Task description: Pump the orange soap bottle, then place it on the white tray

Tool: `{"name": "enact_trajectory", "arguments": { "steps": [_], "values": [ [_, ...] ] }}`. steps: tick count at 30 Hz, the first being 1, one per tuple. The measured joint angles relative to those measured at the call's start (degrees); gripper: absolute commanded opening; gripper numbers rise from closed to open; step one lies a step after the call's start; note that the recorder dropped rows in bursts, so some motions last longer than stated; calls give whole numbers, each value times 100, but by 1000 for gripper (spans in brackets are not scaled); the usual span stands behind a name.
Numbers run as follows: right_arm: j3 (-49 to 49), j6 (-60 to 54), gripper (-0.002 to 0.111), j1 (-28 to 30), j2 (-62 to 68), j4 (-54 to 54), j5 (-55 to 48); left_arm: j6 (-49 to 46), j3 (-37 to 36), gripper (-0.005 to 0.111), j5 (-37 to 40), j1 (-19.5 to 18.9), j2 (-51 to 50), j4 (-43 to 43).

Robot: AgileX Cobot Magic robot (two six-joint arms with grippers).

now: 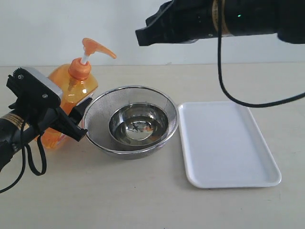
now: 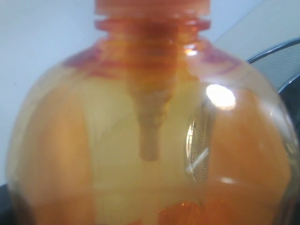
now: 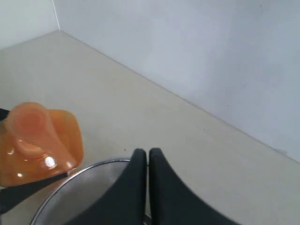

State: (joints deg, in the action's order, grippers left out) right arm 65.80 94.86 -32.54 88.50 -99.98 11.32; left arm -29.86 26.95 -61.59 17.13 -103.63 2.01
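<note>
The orange soap bottle (image 1: 71, 88) stands on the table left of the steel bowl, its pump head (image 1: 95, 47) raised on a white stem. My left gripper (image 1: 82, 120) is closed around the bottle's lower body from the front left. In the left wrist view the bottle (image 2: 150, 140) fills the picture and hides the fingers. My right gripper (image 1: 140, 37) hangs high above the bowl, to the right of the pump head and apart from it, shut with nothing in it; its tips (image 3: 147, 152) meet. The white tray (image 1: 224, 143) lies flat on the right.
A round steel mesh bowl (image 1: 138, 88) with a smaller steel bowl inside sits between bottle and tray, touching or nearly touching the bottle. Its rim shows in both wrist views (image 2: 281, 61) (image 3: 84, 197). A black cable (image 1: 228, 90) droops from the right arm over the tray's far edge.
</note>
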Motion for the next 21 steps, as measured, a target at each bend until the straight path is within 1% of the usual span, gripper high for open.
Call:
{"name": "enact_trajectory", "arguments": {
  "steps": [4, 11, 21],
  "values": [
    [368, -118, 0, 0, 547, 0, 29, 0, 0, 5, 0, 0, 0, 0],
    [979, -255, 0, 0, 1171, 0, 541, 0, 0, 5, 0, 0, 0, 0],
    [1041, -205, 0, 0, 1373, -8, 1348, 0, 0, 5, 0, 0, 0, 0]
  ]
}}
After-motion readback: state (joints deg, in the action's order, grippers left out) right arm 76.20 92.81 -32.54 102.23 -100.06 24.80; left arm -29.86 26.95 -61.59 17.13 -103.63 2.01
